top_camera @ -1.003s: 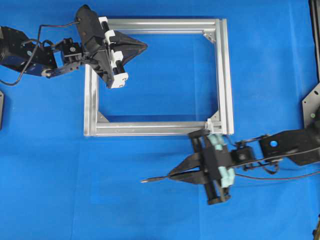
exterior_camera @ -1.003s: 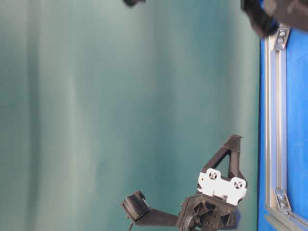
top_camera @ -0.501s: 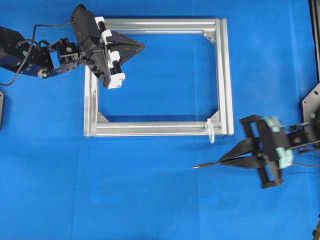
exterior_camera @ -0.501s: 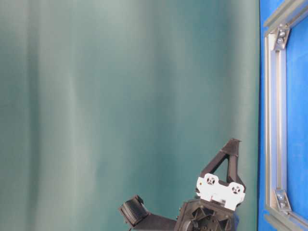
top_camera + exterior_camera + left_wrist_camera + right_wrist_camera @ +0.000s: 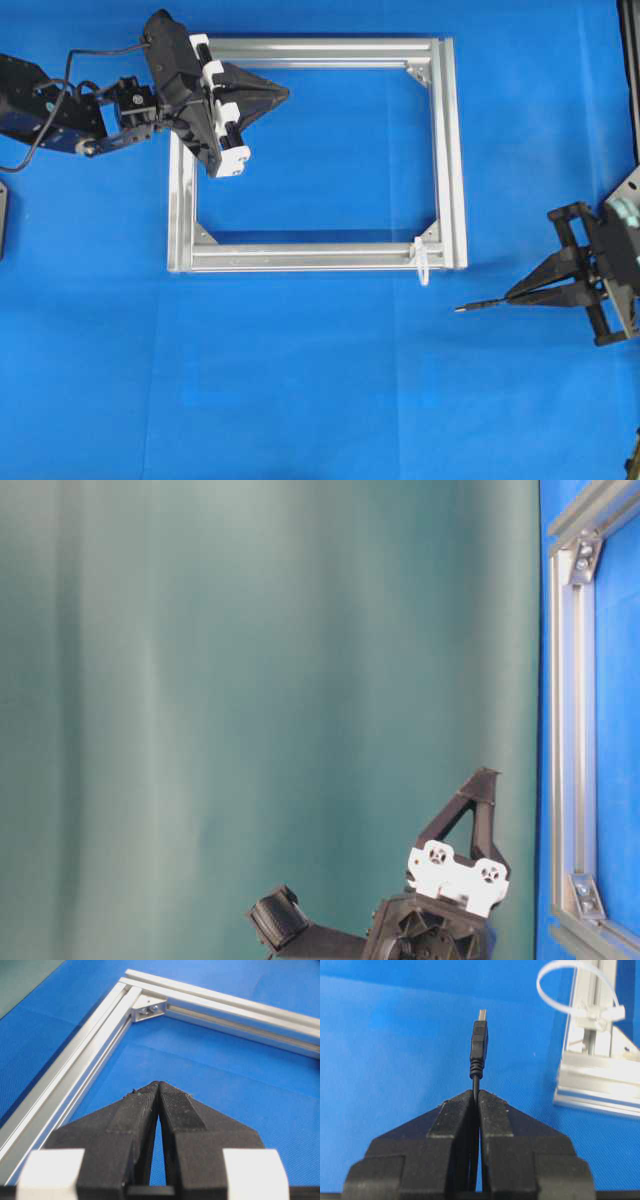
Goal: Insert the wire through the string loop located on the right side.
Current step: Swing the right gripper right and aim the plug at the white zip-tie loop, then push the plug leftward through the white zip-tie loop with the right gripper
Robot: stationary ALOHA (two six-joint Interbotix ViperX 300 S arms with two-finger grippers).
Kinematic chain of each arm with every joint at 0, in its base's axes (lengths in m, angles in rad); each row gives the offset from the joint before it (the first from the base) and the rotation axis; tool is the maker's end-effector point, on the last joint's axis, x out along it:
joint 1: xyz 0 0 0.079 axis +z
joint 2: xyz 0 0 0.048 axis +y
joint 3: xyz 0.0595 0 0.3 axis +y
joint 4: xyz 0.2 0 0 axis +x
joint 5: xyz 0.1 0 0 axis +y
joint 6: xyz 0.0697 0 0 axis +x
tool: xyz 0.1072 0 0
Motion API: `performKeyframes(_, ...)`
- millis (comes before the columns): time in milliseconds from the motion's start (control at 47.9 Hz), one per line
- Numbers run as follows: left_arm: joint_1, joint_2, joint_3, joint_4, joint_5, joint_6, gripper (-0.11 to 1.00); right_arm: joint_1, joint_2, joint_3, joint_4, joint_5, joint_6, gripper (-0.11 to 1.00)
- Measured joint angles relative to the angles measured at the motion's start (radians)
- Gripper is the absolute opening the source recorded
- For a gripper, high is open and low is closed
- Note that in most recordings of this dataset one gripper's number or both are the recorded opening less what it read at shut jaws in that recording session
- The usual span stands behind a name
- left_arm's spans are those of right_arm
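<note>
An aluminium frame point(image 5: 315, 155) is lying on the blue table point(image 5: 300, 380), with the string loop point(image 5: 423, 262) hanging at its near right corner. Open cloth is separating the loop from the wire point(image 5: 480, 305), whose plug tip is pointing left toward it. The right pincer point(image 5: 512, 298) is clamping the wire. The left pincer point(image 5: 283, 94) is hovering closed and empty over the frame's far left corner.

Since one second ago, the right pincer is withdrawing rightward, well apart from the loop.

The right arm is being cropped by the overhead edge; the table-level view is showing only the left arm and frame.
</note>
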Motion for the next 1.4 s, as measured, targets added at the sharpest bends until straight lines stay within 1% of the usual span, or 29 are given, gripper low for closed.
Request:
performKeyframes(188, 0.0, 0.002, 0.0, 0.002, 0.0, 0.0, 0.0, -0.006, -0.008, 0.005, -0.002, 0.003, -0.002, -0.04)
performKeyframes(272, -0.002, 0.0, 0.0, 0.002, -0.002, 0.0, 0.0, -0.025, -0.005, 0.005, -0.002, 0.003, -0.005, -0.04)
performKeyframes(564, 0.0, 0.002, 0.0, 0.002, 0.0, 0.002, 0.0, -0.175, -0.003, 0.006, 0.0, 0.003, -0.012, -0.04)
performKeyframes(668, 0.0, 0.002, -0.002, 0.0, -0.002, 0.002, 0.0, -0.207, -0.003, 0.006, -0.002, 0.003, -0.02, -0.04)
performKeyframes(773, 0.0, 0.0, 0.0, 0.0, 0.0, 0.002, 0.0, -0.216, -0.003, 0.006, 0.0, 0.002, -0.023, -0.04)
performKeyframes(1400, 0.0, 0.002, 0.0, 0.002, -0.002, 0.002, 0.0, -0.216, -0.003, 0.006, -0.002, 0.003, -0.023, -0.04)
